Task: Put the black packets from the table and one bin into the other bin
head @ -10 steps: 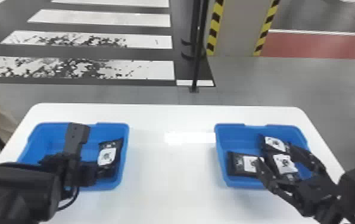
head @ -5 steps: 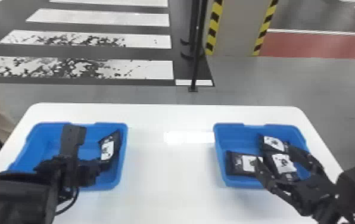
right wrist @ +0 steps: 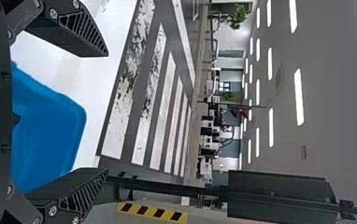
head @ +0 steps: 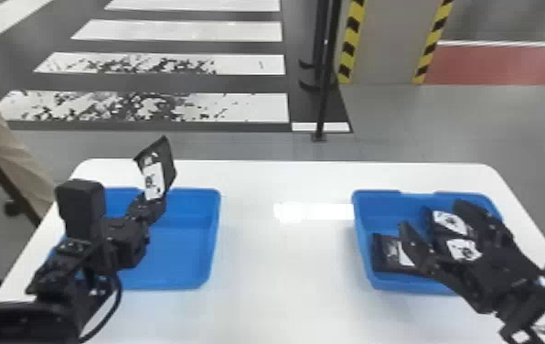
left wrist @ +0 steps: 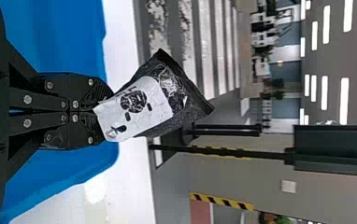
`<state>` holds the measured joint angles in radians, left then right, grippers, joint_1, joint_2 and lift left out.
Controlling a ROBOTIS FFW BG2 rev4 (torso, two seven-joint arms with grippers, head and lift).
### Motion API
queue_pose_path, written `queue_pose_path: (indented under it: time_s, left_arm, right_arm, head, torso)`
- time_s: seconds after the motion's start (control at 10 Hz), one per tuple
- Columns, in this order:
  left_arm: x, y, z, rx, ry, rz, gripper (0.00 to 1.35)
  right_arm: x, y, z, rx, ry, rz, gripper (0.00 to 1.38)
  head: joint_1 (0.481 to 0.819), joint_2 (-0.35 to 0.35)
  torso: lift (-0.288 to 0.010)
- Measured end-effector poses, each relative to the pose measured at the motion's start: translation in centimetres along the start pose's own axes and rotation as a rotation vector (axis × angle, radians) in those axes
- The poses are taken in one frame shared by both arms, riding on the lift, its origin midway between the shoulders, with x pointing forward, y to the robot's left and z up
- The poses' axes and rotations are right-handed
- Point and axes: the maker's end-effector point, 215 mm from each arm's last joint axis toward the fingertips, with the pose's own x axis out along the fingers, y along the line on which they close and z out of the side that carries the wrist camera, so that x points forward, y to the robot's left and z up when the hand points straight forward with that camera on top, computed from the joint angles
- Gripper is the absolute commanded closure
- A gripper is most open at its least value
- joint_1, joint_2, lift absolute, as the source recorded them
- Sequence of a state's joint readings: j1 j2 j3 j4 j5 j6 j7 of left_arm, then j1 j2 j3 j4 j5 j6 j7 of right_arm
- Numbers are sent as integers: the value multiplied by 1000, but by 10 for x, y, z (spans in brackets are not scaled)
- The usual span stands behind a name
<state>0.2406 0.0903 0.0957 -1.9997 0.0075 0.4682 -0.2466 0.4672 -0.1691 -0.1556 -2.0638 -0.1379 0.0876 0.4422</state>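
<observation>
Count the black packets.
4 visible: one packet in the left gripper; one packet at left in the right bin; two packets beside it, where the right gripper may hide more.
</observation>
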Motion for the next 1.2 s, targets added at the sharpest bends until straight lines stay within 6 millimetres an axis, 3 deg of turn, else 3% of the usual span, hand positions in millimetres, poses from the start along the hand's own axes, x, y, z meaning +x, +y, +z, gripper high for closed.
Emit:
queue_pose_path:
  time_s: [0.3,0.5,0.7,0.9,1.2]
  left_arm:
    - [-25,-38,48,22,-243,-29,1207]
    - [-31,-66,52,8,-298,-69,1208]
    - [-37,-109,63,-15,-360,-147,1208]
    - [-46,-152,85,-38,-442,-230,1207]
    - [-58,-192,100,-66,-494,-312,1208]
  right_arm:
    - [36,46,61,114,-114,133,151]
    - [58,84,116,176,-219,245,147]
    - [76,131,160,228,-271,378,145]
    - [93,170,168,237,-226,474,147]
    - [116,201,164,219,-163,551,151]
  head:
    - [695,48]
    - [695,70]
    - [684,87]
    - [669,89]
    - [667,84]
  torso:
    - [-110]
    - [-110]
    - [-110]
    - [-110]
    - [-110]
